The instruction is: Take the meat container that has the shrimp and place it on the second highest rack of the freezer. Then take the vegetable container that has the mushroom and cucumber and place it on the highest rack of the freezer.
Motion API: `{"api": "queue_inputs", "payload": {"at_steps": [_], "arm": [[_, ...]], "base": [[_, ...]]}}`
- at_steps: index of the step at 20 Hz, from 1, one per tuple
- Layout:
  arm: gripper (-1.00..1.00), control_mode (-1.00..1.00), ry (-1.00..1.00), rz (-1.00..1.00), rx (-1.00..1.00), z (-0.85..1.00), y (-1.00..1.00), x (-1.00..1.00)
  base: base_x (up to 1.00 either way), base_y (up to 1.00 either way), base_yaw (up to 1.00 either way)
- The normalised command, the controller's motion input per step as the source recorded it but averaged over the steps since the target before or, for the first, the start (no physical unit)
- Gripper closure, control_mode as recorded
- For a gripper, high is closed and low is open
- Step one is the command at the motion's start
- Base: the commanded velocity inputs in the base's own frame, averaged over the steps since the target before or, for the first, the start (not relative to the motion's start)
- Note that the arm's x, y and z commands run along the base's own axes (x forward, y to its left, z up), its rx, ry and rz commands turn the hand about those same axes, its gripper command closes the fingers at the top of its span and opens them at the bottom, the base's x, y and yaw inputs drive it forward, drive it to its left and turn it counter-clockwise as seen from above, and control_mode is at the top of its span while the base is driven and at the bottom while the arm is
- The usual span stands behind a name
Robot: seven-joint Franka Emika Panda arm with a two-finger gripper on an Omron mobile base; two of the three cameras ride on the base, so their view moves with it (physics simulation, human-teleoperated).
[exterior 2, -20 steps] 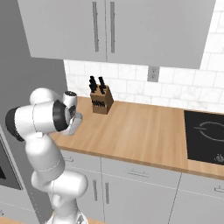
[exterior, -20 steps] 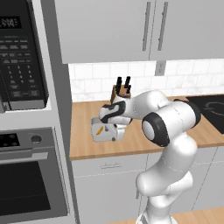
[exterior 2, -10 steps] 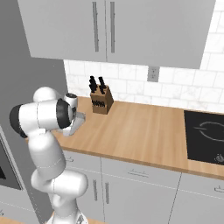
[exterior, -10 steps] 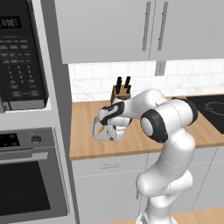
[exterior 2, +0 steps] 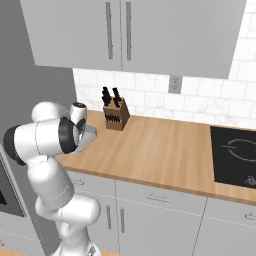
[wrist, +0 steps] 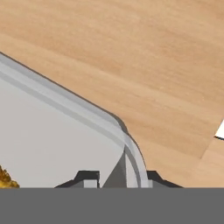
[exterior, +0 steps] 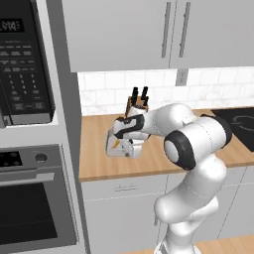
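The two-finger gripper (wrist: pixel 117 178) pinched the rounded corner rim of the pale grey, clear-walled meat container (wrist: pixel 57 135), one finger (wrist: pixel 87 178) inside and one outside. The container (exterior: pixel 118 147) sat on the wooden countertop (exterior: pixel 99 158) near its left front edge, an orange-gold morsel (wrist: pixel 5 178) inside; its long axis could not be told. Behind stood a wooden knife block with black handles (exterior: pixel 138 103).
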Motion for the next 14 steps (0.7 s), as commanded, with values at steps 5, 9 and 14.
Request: {"api": "queue_inputs", "payload": {"at_steps": [5,9,14], "arm": [[1.0,-1.0,-0.08,0.0,0.0,0.88,-0.48,-0.4],[1.0,-1.0,0.0,0.0,-0.03,0.63,-0.71,-0.47],[1.0,-1.0,-0.03,0.0,-0.08,0.45,-0.77,-0.58]], "base": [[0.0,0.0,0.0],[0.0,0.0,0.0],[0.0,0.0,0.0]]}}
